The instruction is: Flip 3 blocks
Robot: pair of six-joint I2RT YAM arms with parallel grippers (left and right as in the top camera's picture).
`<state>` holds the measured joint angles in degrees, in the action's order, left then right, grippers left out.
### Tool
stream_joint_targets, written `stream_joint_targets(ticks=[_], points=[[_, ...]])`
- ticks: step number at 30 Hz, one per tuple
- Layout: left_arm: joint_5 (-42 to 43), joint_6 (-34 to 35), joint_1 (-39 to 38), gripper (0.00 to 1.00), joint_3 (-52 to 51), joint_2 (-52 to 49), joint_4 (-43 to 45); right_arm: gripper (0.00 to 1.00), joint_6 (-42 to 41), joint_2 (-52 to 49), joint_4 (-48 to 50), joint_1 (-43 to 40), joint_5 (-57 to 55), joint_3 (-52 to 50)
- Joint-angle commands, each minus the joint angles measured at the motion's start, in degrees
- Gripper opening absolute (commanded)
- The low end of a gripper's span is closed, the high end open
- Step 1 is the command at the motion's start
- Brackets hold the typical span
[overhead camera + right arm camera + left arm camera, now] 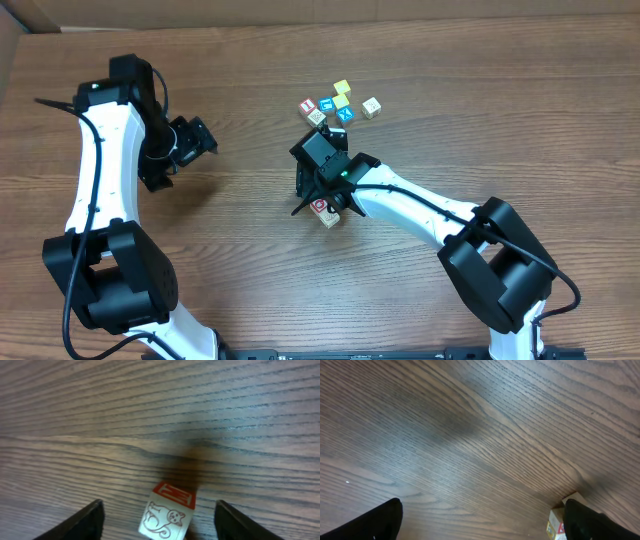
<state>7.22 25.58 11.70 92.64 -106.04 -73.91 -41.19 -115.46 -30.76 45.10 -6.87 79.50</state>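
My right gripper (322,198) hangs near the middle of the wooden table (480,90), jaws spread and gripping nothing. Directly under it I see the red-ring block (320,206), white-faced, and touching it at its 4 o'clock the cream block (331,219). On the right wrist camera a cat-face block (167,512) sits upright on the table between my two fingers (82,522), clear of both. It has a red-bordered top, and I cannot tell which of the pair under the gripper it is.

At 12 o'clock from that gripper lies the loose cluster. It holds a red-marked white block (308,105), a tan-marked block (317,118) just beside it, two blue-faced cubes (336,114), two yellow cubes (342,94), and a second cream block (371,107) a little apart at the cluster's 3 o'clock.

My left gripper (200,138) is well off at 9 o'clock from the right one, released, with bare wood between the fingertips (375,522). On its wrist camera the corner of a small block (556,521) shows just beside the right-hand finger. They do not touch, but I cannot tell which block it is.
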Motion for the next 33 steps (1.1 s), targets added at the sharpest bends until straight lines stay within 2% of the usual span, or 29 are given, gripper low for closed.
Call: stream_joint_targets(ticks=[1, 4, 6, 8, 15, 18, 19, 20, 22, 33], points=[[0.72, 0.20, -0.22, 0.85, -1.99, -0.57, 1.36, 0.69, -0.81, -0.79, 0.42, 0.48, -1.03, 0.81], [1.55, 0.15, -0.81, 0.57, -3.08, -0.57, 2.21, 0.68, -0.81, -0.79, 0.46, 1.09, -1.03, 0.81], [1.55, 0.13, -1.36, 0.47, -3.65, -0.57, 2.73, 0.68, -0.81, -0.79, 0.94, 1.29, -1.03, 0.81], [1.55, 0.13, -2.08, 0.43, -3.96, -0.57, 3.28, 0.68, -0.79, -0.79, 1.22, 1.29, -1.01, 0.81], [1.29, 0.15, -4.24, 0.41, -4.11, -0.57, 4.48, 0.64, 3.15, -0.79, 0.92, 1.29, 3.61, 0.81], [1.36, 0.11, -5.07, 0.31, -4.11, -0.57, 5.14, 0.65, 5.25, -0.79, 0.20, 1.29, 3.54, 0.81], [1.36, 0.09, -5.46, 0.26, -4.11, -0.57, 5.35, 0.65, 5.97, -0.79, -0.11, 1.29, 3.54, 0.81], [1.38, -0.24, -5.88, 0.15, -4.11, -0.57, 5.57, 0.66, 6.38, -0.79, -0.42, 1.29, 3.56, 0.81], [1.38, -1.90, -7.13, 0.06, -4.11, -0.57, 6.51, 0.66, 7.41, -0.74, -0.61, 1.29, 4.57, 0.83], [1.33, -7.78, -15.91, 0.04, -4.11, -0.57, 13.99, 0.70, 8.50, 2.86, -0.31, 0.20, 5.70, 0.94]])
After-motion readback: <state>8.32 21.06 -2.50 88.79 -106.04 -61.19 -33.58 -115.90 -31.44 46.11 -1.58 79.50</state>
